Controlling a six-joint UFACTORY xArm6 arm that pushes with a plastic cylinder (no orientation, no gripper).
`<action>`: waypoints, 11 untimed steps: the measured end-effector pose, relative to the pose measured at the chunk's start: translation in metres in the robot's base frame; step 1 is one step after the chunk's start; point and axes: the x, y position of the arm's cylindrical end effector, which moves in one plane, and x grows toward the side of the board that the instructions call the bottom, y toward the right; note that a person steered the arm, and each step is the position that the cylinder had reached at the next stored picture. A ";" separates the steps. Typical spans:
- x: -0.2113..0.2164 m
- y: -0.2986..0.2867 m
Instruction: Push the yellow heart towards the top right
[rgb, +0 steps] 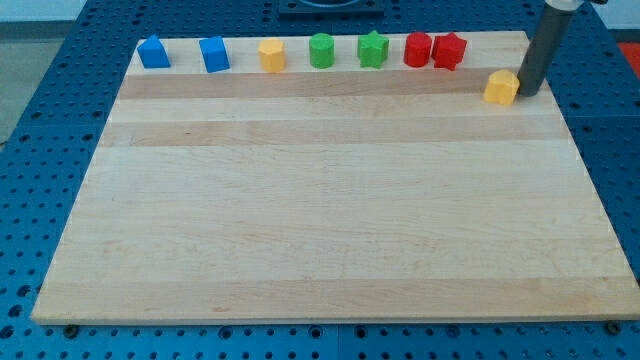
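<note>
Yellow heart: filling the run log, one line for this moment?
yellow heart: top right | my tip: touching heart's right side | other blocks: top row

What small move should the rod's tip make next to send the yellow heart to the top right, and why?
Probably circle round to the heart's lower-left side: my tip sits just right of the yellow heart, between it and the corner, so pushing now would drive it leftward.

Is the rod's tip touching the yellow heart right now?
Yes. In the camera view my tip sits right against the yellow heart's right side with no visible gap.
</note>
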 end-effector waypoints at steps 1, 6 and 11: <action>0.003 -0.016; 0.014 -0.110; -0.026 -0.058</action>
